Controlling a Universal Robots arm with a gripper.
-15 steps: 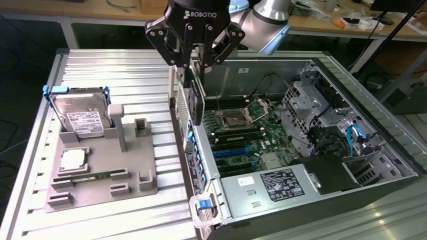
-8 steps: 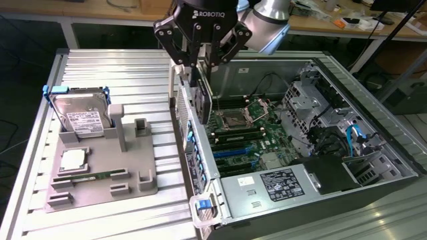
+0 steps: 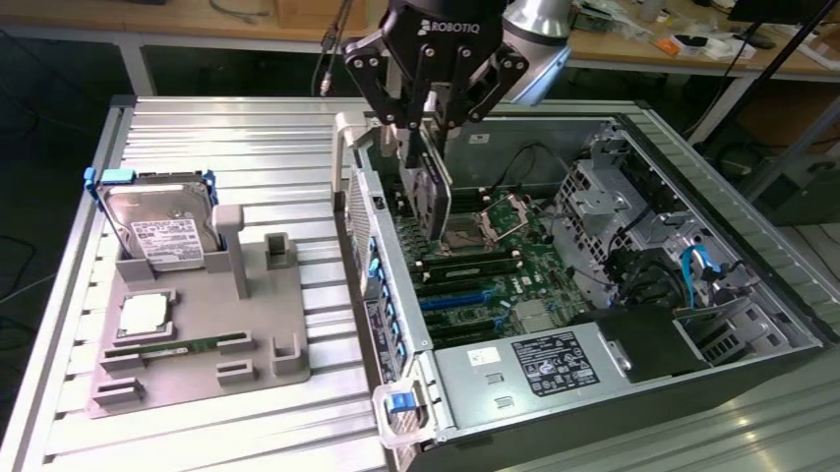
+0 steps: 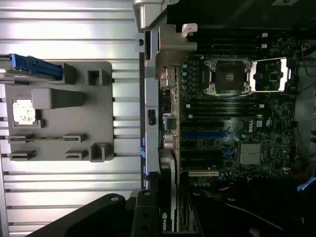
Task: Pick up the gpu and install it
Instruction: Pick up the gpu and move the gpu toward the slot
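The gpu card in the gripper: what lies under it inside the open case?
Under the dark, long gpu card, clamped in the black gripper, lies the green motherboard with black and blue slots. The slot right beneath is hidden by the card.

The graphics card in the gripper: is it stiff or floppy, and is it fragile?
Probably stiff: the graphics card hangs straight below the gripper, with no bend. Likely fragile: a thin board held on edge over the open computer case, so a sideways push could strain it.

gpu (image 3: 427, 197) top — hidden behind fingers (image 3: 372, 84) | arm (image 3: 538, 20) — cut off at exterior view's upper edge
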